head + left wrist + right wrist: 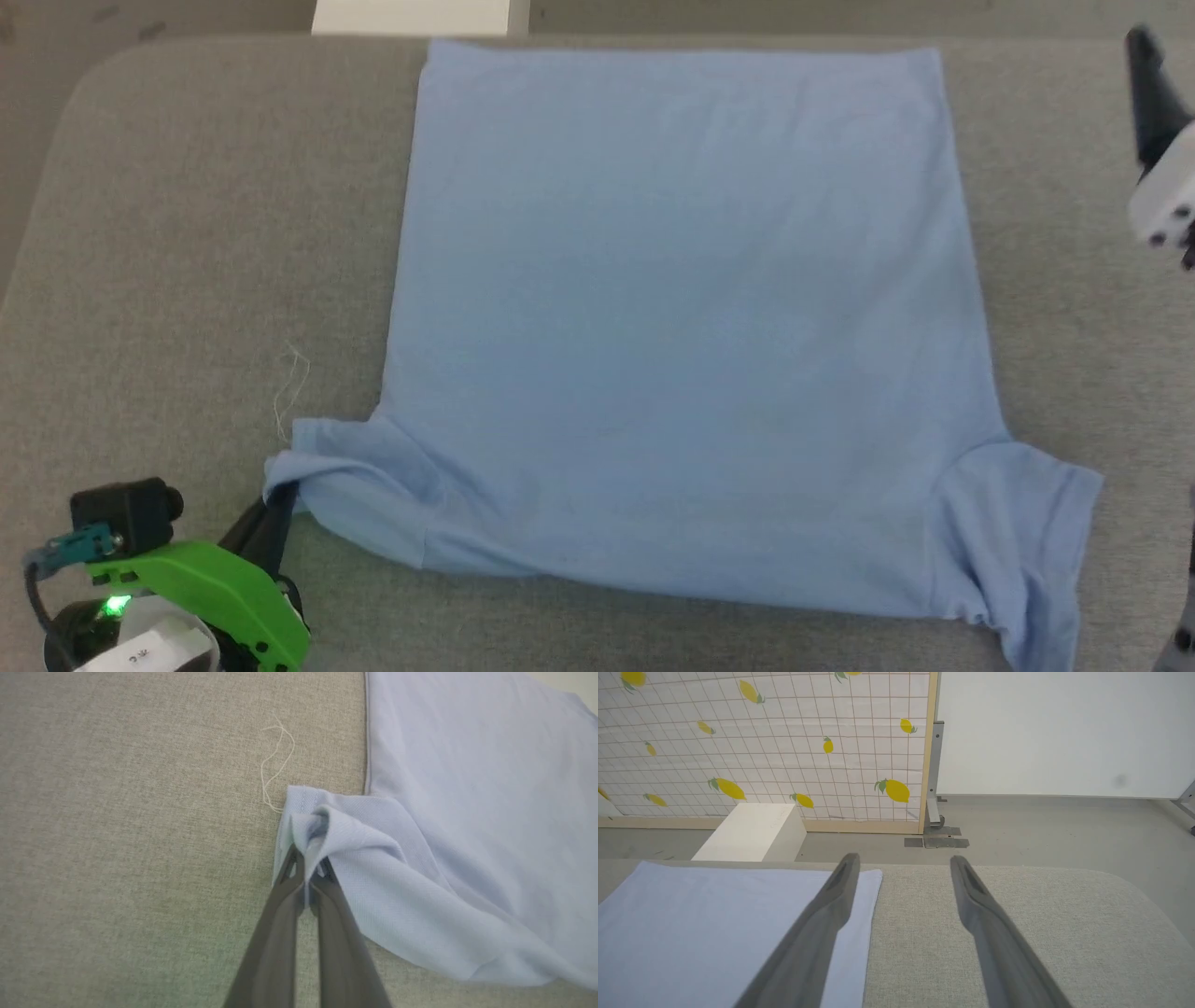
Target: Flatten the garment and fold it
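Garment sleeve point(355, 830) in left end effector point(308, 859)

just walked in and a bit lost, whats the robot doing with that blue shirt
The robot is laying out a shirt on a grey padded table before folding it. Its left gripper is shut on the bunched edge of the left sleeve, low at the table. The right gripper is open by the shirt's far right corner, holding nothing. The shirt's body lies flat, both sleeves are rumpled, and no fold has been made yet.
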`<state>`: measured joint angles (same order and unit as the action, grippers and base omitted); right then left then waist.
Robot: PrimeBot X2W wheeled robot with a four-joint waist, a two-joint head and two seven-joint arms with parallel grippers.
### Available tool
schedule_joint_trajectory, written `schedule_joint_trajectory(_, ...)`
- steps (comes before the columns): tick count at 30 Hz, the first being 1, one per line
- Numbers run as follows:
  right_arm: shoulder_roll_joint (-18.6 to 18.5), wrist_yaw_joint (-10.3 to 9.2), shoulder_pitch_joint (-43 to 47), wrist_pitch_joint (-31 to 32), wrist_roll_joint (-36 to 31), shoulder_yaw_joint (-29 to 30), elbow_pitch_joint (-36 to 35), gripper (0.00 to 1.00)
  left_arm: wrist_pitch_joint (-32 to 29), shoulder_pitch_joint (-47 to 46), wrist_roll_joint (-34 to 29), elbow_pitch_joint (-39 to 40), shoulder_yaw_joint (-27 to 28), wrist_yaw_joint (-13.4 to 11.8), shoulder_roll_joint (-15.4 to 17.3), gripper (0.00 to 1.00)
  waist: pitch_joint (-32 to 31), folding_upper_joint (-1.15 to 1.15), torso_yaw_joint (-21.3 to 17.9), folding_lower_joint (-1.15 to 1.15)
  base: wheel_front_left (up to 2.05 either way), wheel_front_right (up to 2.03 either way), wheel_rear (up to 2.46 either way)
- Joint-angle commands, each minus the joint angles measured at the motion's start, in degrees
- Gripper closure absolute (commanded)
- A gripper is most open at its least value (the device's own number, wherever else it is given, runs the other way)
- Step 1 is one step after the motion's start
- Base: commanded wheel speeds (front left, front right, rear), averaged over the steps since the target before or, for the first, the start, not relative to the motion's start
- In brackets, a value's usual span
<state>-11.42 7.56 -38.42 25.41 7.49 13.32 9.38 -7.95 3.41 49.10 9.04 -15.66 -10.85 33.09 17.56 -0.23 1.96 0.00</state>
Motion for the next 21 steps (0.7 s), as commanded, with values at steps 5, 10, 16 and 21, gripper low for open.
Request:
schedule_joint_trajectory(5,-1.2,-0.08,-10.3,6.3,-5.5,1.1,1.9,0.00,1.4,-1.0,1.9,2.9,2.4,1.3,1.2,1.00,15.3,0.23,6.4,0.00,0.00,0.00,0.00)
schedule_joint_trajectory(10,-1.8,-0.08,-18.2,12.8,-9.4,1.1,2.3,0.00,2.3,-0.8,3.2,6.2,4.1,2.2,1.7,1.00,20.9,0.23,8.1,0.00,0.00,0.00,0.00)
schedule_joint_trajectory(16,-2.1,-0.08,-22.3,21.2,-12.1,0.4,2.9,0.00,2.8,-0.8,3.9,8.8,5.0,2.6,2.1,1.00,25.0,0.23,9.1,0.00,0.00,0.00,0.00)
schedule_joint_trajectory(21,-1.9,-0.08,-23.1,27.0,-13.7,0.4,2.3,0.00,3.0,-0.5,4.3,10.3,5.5,2.9,2.4,1.00,26.8,0.23,9.3,0.00,0.00,0.00,0.00)
